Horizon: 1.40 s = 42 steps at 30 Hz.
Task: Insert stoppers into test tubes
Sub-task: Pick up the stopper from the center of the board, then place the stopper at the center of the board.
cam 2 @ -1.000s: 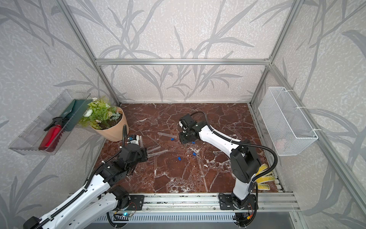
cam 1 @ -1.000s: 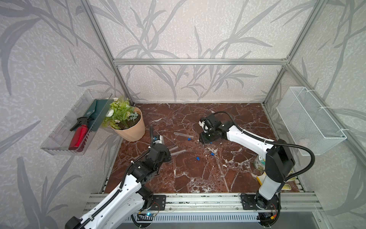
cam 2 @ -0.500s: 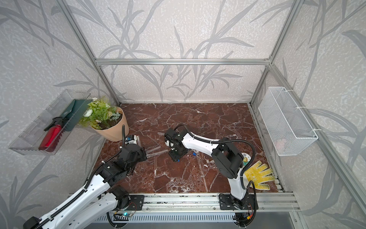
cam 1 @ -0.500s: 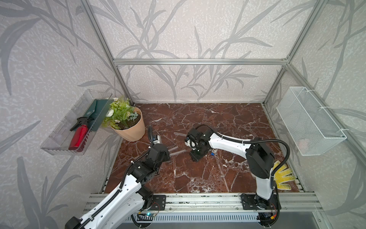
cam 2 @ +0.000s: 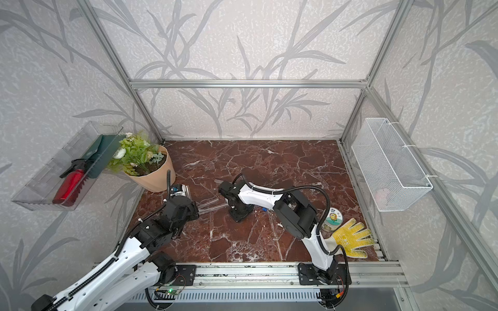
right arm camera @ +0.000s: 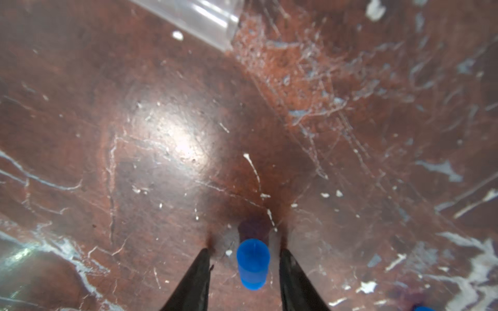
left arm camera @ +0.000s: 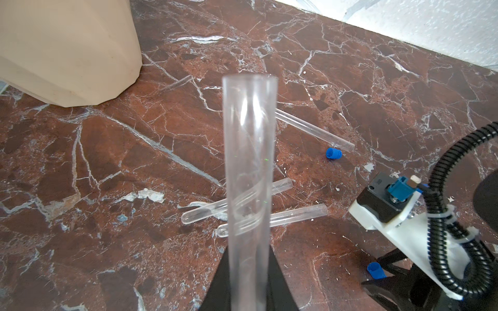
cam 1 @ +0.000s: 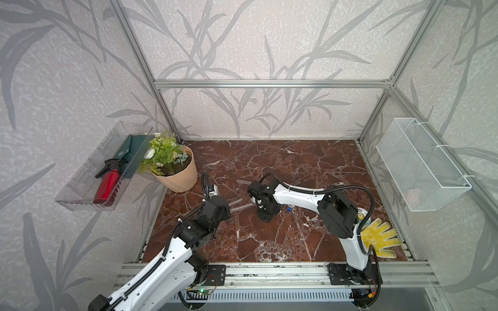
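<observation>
stopper between parted fingers of right gripper (seemingly untouched), test tube clamped in left gripper

Plant pot and yellow glove sit on marble.

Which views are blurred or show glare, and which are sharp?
Right wrist view: soft overall, with a bright glare patch on the marble floor; the blue stopper is slightly blurred. Left wrist view: sharp; the held test tube shows streaky reflections, and the wall is overexposed. Both top views: evenly lit and sharp.
</observation>
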Motion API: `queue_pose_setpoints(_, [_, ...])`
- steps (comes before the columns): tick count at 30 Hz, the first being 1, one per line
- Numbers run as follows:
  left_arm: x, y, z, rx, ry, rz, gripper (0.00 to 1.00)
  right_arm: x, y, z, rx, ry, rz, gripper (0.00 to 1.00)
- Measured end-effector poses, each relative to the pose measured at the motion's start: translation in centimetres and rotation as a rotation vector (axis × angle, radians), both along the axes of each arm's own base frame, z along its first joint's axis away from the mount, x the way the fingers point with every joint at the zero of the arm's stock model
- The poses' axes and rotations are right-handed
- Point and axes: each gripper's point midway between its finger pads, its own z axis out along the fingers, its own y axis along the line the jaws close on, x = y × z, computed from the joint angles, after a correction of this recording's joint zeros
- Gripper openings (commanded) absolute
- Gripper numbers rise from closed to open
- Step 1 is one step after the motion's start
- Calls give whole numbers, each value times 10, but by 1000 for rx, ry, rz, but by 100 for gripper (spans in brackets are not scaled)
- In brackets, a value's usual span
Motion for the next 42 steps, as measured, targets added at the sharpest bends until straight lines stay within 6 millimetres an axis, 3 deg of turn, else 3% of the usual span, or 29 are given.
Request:
queue_pose_setpoints(8, [-1,0,-1,-8,4,8,0,10,-4,1,-51,-38,-6,34])
queue_pose_setpoints(26, [-4,2,-3,3,23,9,0,9,-10,-3,-82,-36,-54,16])
queue_pose_setpoints(31, [-4,2,8,0,22,7,0,10,-10,1,-77,-40,-90,11])
queue_pose_setpoints(36, [0,-2,25,-13,-3,-8,0,12,-11,30,-31,-87,-209,8])
queue_pose_setpoints(42, [-4,-6,37,-10,-15,-59,0,-1,-24,84,92,-153,-525,8])
